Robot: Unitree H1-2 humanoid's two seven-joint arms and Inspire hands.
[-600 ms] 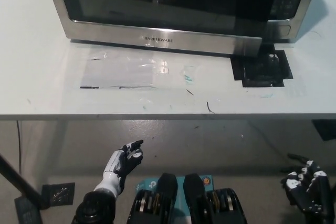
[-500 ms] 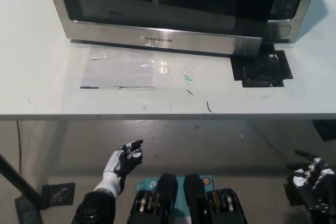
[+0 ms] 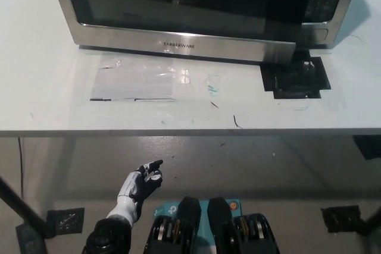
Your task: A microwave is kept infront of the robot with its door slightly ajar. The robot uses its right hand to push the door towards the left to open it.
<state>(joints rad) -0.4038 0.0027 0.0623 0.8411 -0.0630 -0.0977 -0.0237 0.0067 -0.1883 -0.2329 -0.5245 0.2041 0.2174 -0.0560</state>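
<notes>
The black right hand has dropped out of view at the lower right since a moment ago, so its fingers cannot be judged. The microwave [image 3: 196, 10] stands at the far side of the white table [image 3: 53, 87], its top cut off by the frame. The door [image 3: 178, 4] is dark, its silver lower edge reading "FARBERWARE". The left hand [image 3: 141, 184] rests low, below the table edge, well apart from the microwave, fingers [image 3: 153, 165] open.
</notes>
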